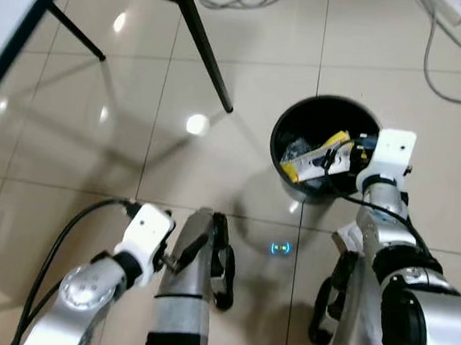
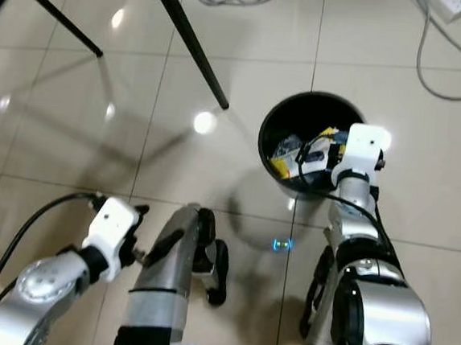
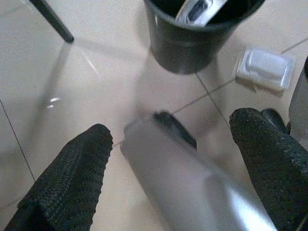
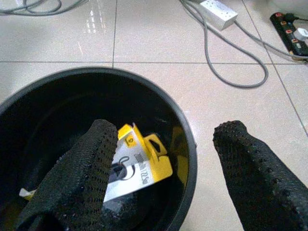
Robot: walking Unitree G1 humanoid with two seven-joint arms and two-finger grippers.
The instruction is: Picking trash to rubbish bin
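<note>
The rubbish bin (image 3: 192, 38) is cut off at its rim; the silver leg (image 3: 192, 187) before it is blurred.

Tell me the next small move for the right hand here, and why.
Probably lift the right hand back out and away from the black bin. Its fingers are spread open over the rim with nothing between them, and the yellow-and-white package already lies inside the bin, so the drop looks done.

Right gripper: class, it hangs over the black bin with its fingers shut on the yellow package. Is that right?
Not quite. The right gripper does hang over the black bin, but its fingers are open; the yellow package lies inside the bin, as the right wrist view shows.
</note>
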